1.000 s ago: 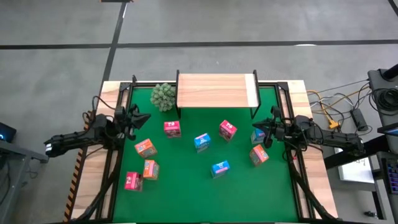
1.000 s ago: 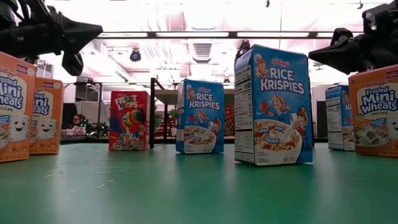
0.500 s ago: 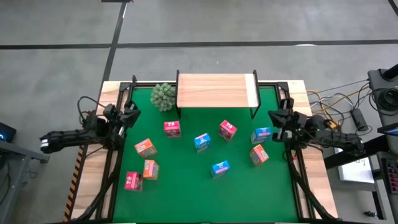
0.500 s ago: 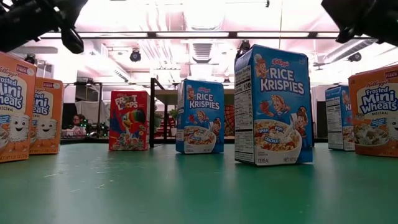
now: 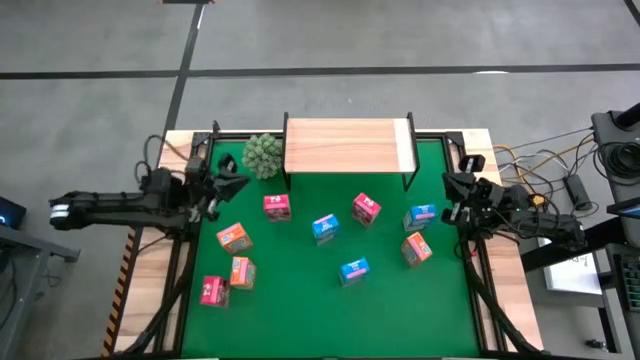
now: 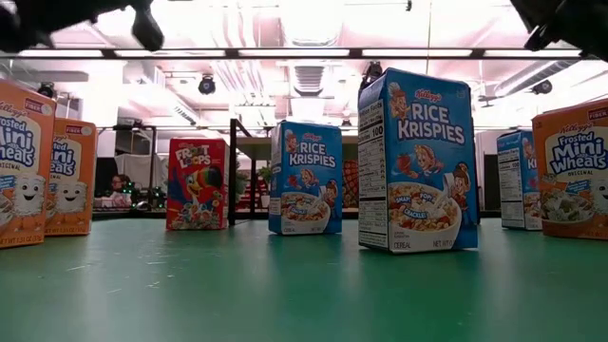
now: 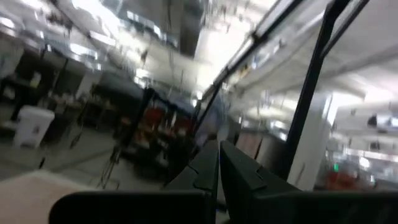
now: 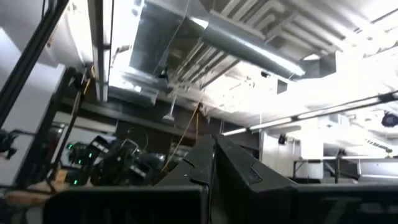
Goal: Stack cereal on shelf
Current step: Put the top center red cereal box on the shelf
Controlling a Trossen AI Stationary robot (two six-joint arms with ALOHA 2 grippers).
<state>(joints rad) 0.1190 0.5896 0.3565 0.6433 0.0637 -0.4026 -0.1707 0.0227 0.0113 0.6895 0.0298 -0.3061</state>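
Note:
Several small cereal boxes stand upright on the green mat (image 5: 300,300): pink-red ones (image 5: 277,206) (image 5: 366,209) (image 5: 213,290), blue ones (image 5: 324,228) (image 5: 354,270) (image 5: 420,215), orange ones (image 5: 234,237) (image 5: 242,271) (image 5: 416,249). The shelf (image 5: 348,146), a light wooden board on black legs, stands at the far edge. My left gripper (image 5: 234,176) hangs shut above the mat's left edge, pointing up and holding nothing. My right gripper (image 5: 448,183) hangs shut above the right edge, likewise tipped up. Both wrist views show the ceiling and the surrounding lab past the shut fingers (image 7: 219,158) (image 8: 214,152).
A green spiky plant ball (image 5: 262,155) sits left of the shelf. Black frame rails (image 5: 187,250) (image 5: 474,260) run along both sides of the mat. In the low view a blue box (image 6: 416,161) stands nearest, flanked by orange boxes (image 6: 24,166) (image 6: 573,171).
Both grippers have risen and tipped their fingers upward, leaving the low view at its top. My right gripper has also drawn back toward the table's right edge, away from the blue box. Both stay shut. No box has moved.

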